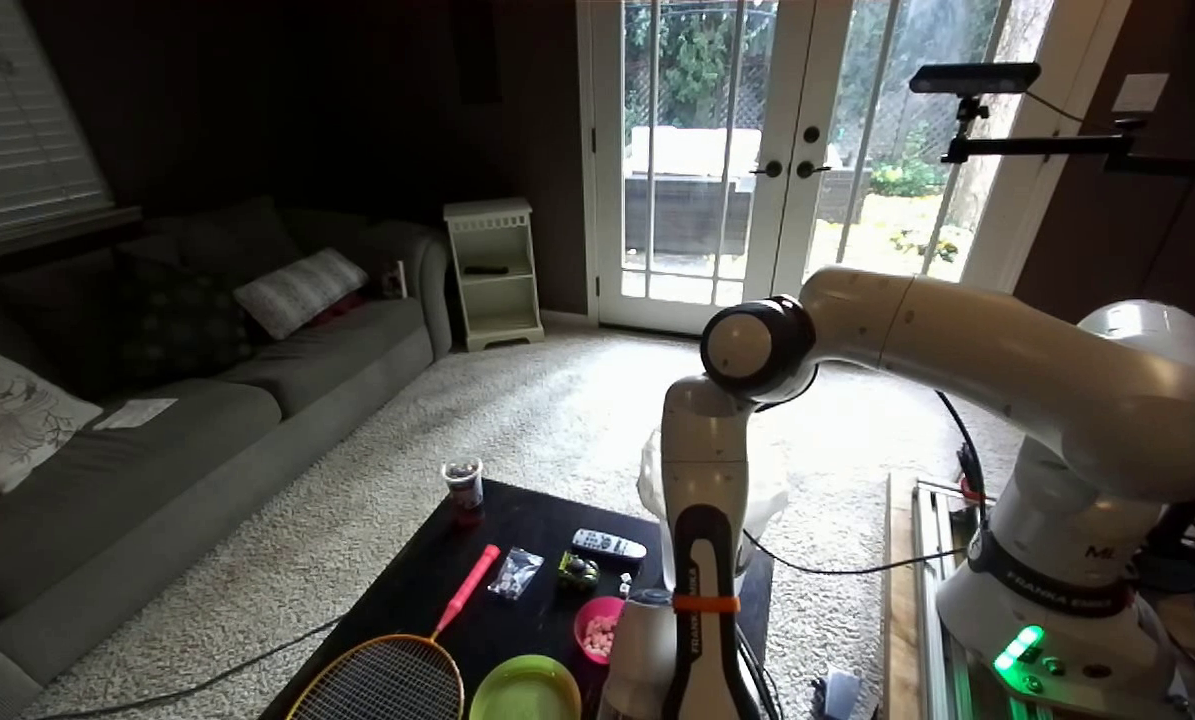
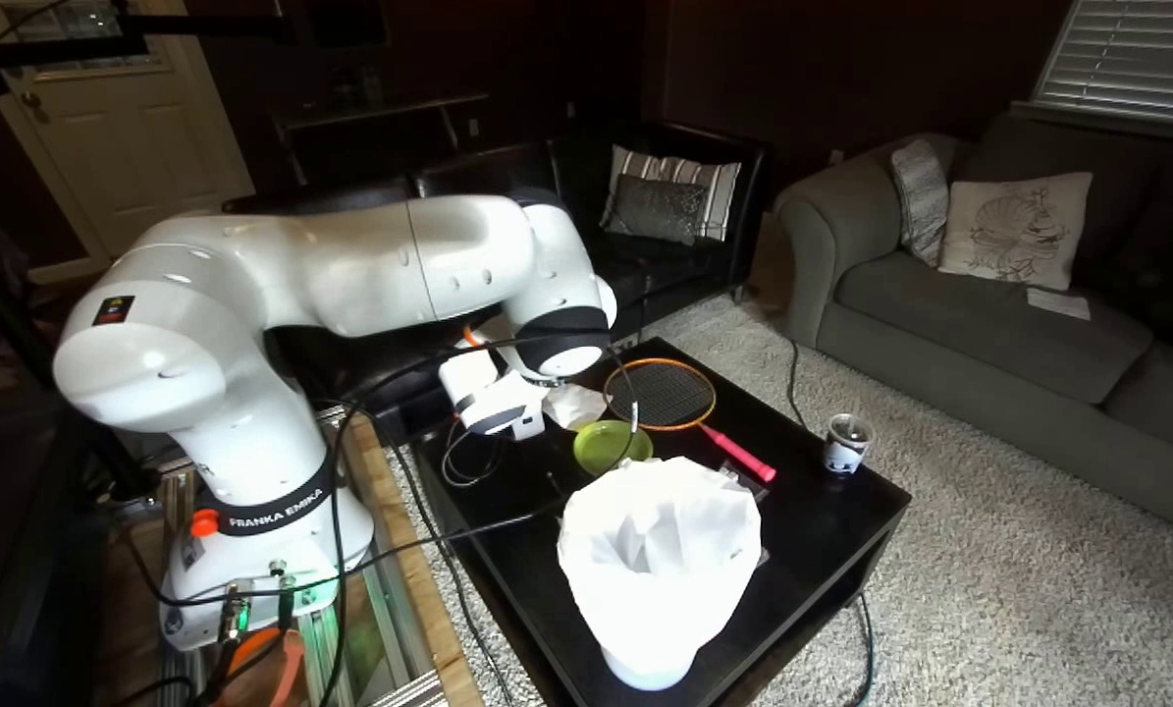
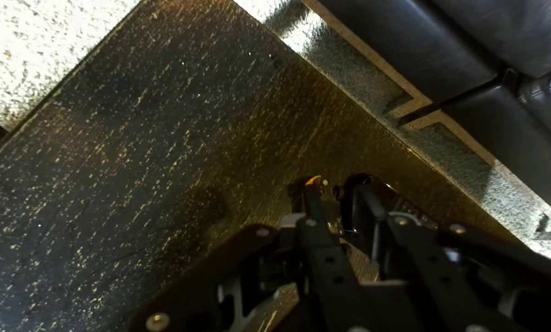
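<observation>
Several containers stand on a black table (image 2: 817, 540): a pink bowl (image 1: 594, 605) of pink pieces (image 1: 600, 636), green dish (image 1: 527, 690), cup (image 2: 843, 458) with dark contents (image 2: 849, 430), bag-lined bin (image 2: 660, 579). Over the tabletop is the narrowly parted gripper (image 3: 339, 196); whether anything is grasped cannot be told.

plate (image 1: 525, 692) between racket (image 1: 379, 685) and bowl (image 1: 607, 606) on the table (image 1: 412, 600); cup (image 1: 464, 488) near one corner; whether anything is grasped by the gripper (image 3: 339, 203) cannot be told
</observation>
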